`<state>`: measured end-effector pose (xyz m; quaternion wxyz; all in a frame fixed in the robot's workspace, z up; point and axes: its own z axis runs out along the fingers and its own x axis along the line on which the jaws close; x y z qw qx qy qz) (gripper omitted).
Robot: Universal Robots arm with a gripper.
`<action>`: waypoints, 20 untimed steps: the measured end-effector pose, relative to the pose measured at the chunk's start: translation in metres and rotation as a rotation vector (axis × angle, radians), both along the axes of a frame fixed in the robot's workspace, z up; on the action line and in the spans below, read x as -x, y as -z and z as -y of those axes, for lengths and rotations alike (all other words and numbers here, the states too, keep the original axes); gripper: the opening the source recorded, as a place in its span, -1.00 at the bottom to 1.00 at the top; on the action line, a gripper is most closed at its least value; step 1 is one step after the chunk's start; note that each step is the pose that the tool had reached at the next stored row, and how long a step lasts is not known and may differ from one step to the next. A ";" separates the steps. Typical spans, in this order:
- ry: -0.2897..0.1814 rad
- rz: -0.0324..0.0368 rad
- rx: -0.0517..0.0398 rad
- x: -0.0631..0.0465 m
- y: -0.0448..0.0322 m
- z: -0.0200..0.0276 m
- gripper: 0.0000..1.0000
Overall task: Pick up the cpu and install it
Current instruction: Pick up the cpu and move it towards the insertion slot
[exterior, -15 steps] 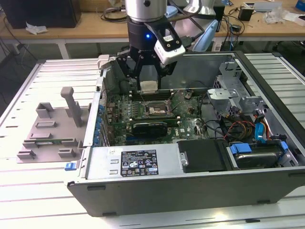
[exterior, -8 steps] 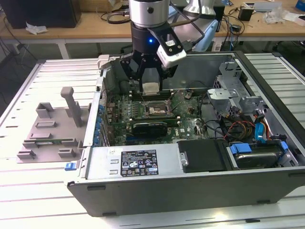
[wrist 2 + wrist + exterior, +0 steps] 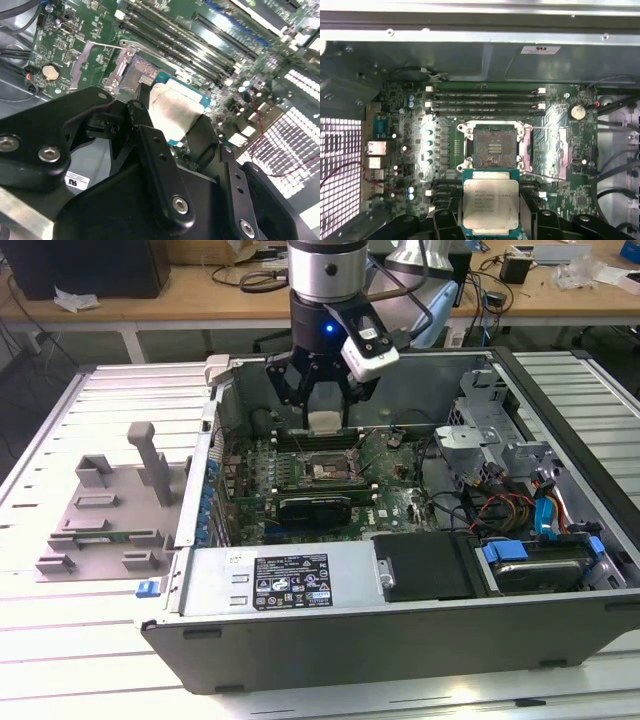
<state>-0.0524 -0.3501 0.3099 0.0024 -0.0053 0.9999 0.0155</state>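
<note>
A pale slatted surface (image 3: 60, 660) carries an open computer case (image 3: 400, 640), lying on its side with the green board (image 3: 390, 500) facing up. A grey plastic tray (image 3: 100, 510) sits on the surface at the exterior view's left, well apart from the case.

The arm reaches down into the case, and its black gripper (image 3: 322, 400) hangs over the board near the long memory slots (image 3: 485, 100). The fingers are closed in on the cpu (image 3: 323, 423), pinching it by two opposite edges – the rest of the chip is left free. In the first wrist view the cpu (image 3: 490, 202) is level, metal lid up, clear of the board and just beside the open socket (image 3: 494, 146). The socket's frame is swung back and its bed is bare, so the chip is not yet seated.

By its look the cpu is light, thin and stiff, so weight is no worry. The smooth lid could slip under a weak pinch. The underside contacts and the socket's pins are likely delicate, so the edges are the safe place to hold – and that is where the gripper has it.
</note>
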 end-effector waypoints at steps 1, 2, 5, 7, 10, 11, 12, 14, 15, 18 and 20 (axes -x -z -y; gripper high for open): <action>0.000 0.0000 0.0000 -0.002 0.0012 -0.0021 0.08; 0.000 -0.0001 0.0001 -0.003 0.0021 -0.0031 0.08; 0.000 -0.0045 0.0000 -0.007 0.0066 -0.0081 0.08; 0.000 -0.0077 0.0001 -0.007 0.0085 -0.0114 0.08; 0.000 -0.0112 0.0000 -0.007 0.0114 -0.0165 0.08; 0.000 -0.0118 0.0000 -0.007 0.0121 -0.0178 0.08; 0.000 -0.0122 0.0000 -0.007 0.0132 -0.0198 0.08; 0.000 -0.0123 0.0001 -0.007 0.0147 -0.0219 0.08; 0.000 -0.0123 0.0001 -0.007 0.0151 -0.0226 0.08; 0.000 -0.0124 0.0001 -0.007 0.0154 -0.0235 0.08; 0.000 -0.0123 0.0001 -0.007 0.0154 -0.0237 0.08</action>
